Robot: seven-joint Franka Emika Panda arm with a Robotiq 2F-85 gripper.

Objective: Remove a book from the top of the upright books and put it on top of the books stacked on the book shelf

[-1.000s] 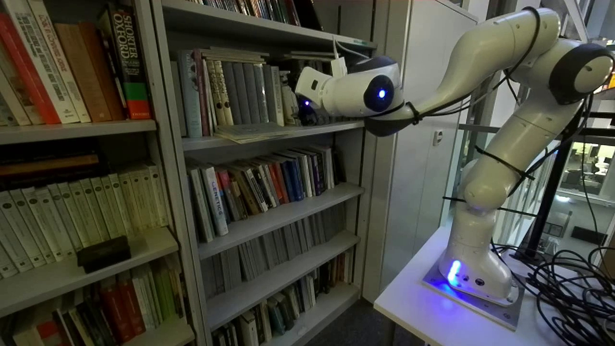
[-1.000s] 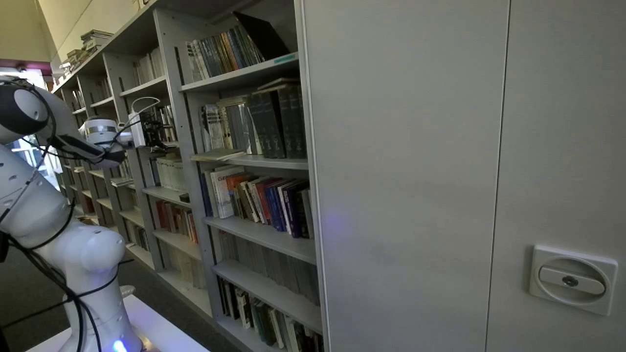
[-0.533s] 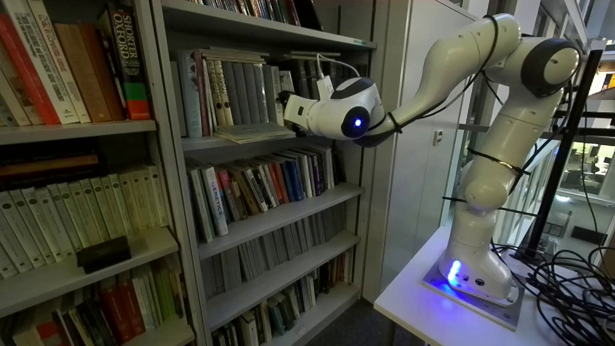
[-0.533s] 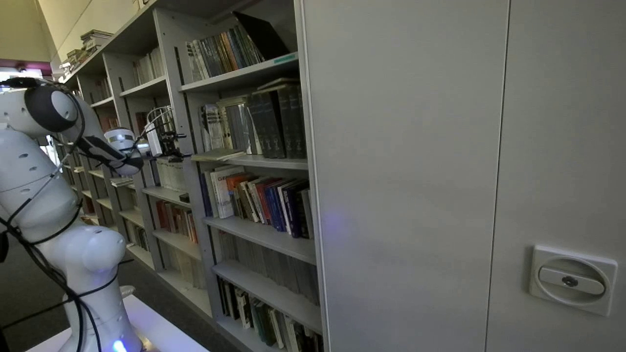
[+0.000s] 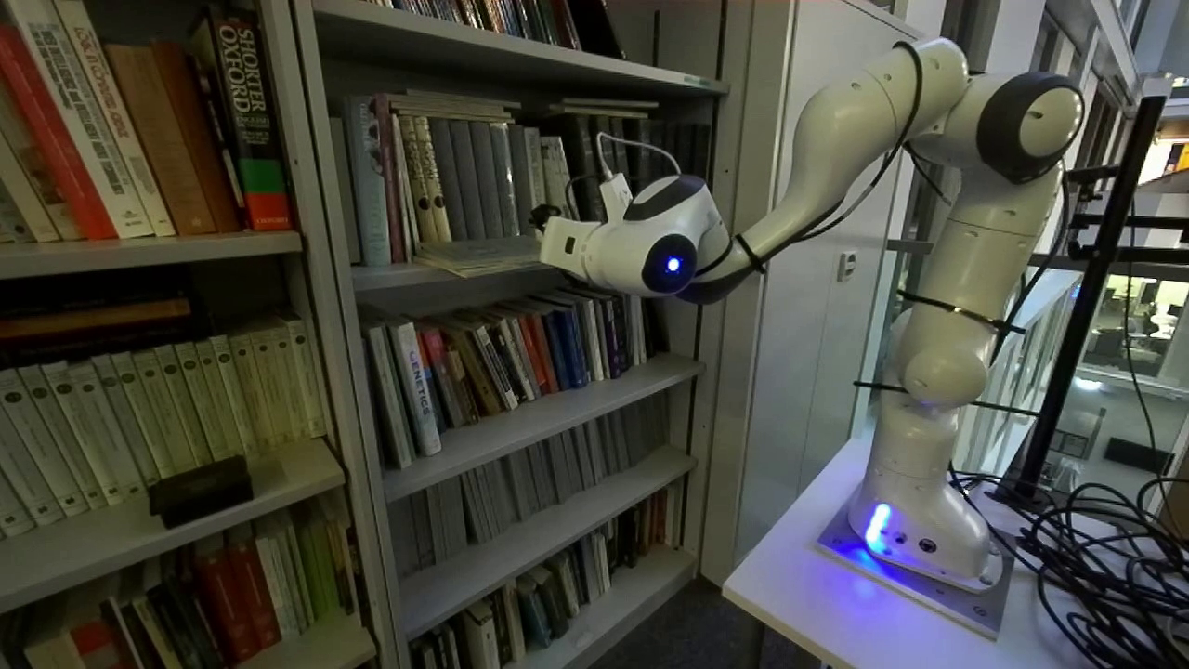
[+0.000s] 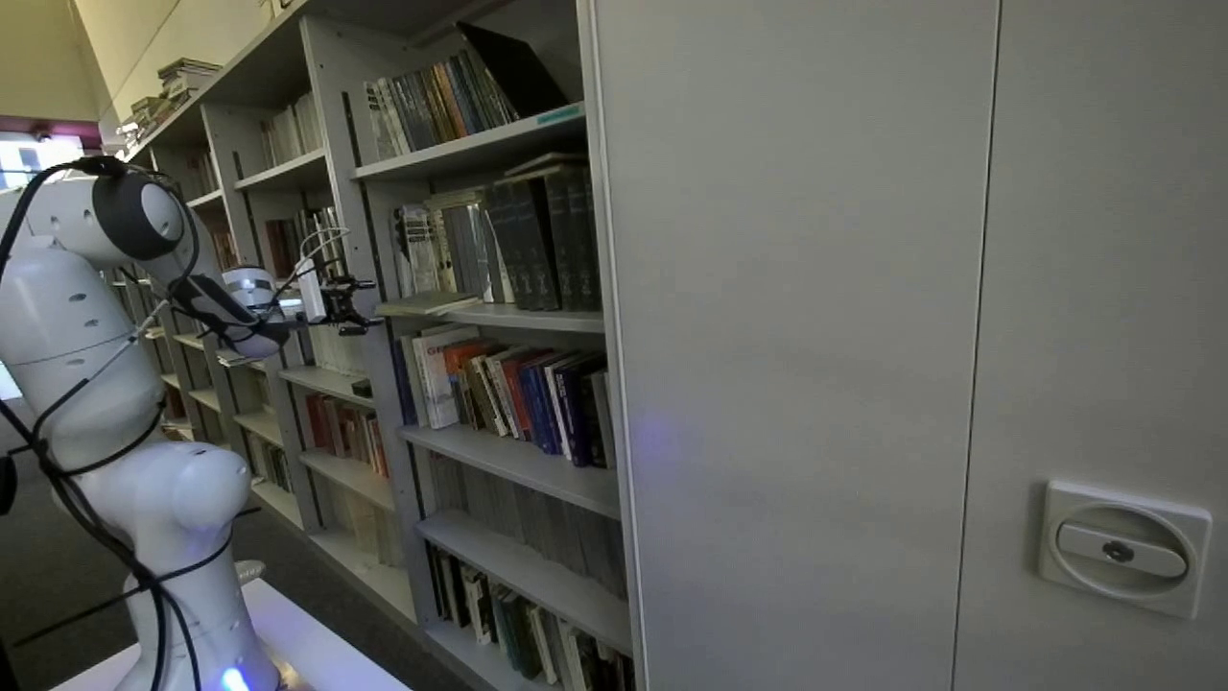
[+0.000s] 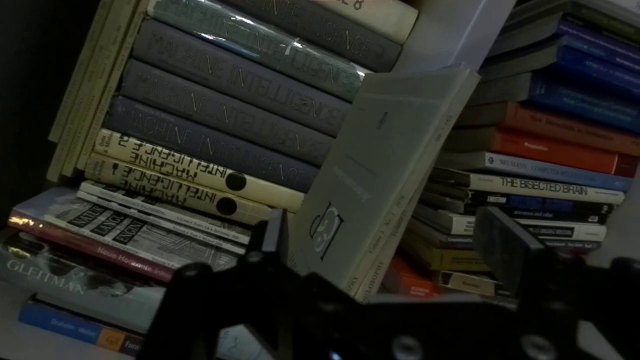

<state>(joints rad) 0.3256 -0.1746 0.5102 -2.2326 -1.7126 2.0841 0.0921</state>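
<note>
Wrist view puts the flat pile (image 7: 370, 165) in the middle of what I see: thin pale volumes lying on the book shelf (image 5: 557, 413), a corner jutting over its front edge. My fingers (image 7: 510, 247) stand wide apart near the flat pile, which shows between their tips from where I look; whether either tip touches it, I cannot tell. Behind the flat pile rise the upright books (image 7: 240, 85) (several spines say MACHINE INTELLIGENCE, in more than one lettering). Higher than the flat pile, thin booklets (image 5: 455, 104) lie across the tops of those volumes. Below the flat pile, one level down, runs a row of coloured books (image 5: 534, 344), GENETICS legible on a spine among them in an exterior view. Well apart from the flat pile, my arm (image 5: 975, 251) is mounted on a white table (image 5: 790, 576), with black cables (image 5: 1087, 557) heaped beside the arm's base.
</note>
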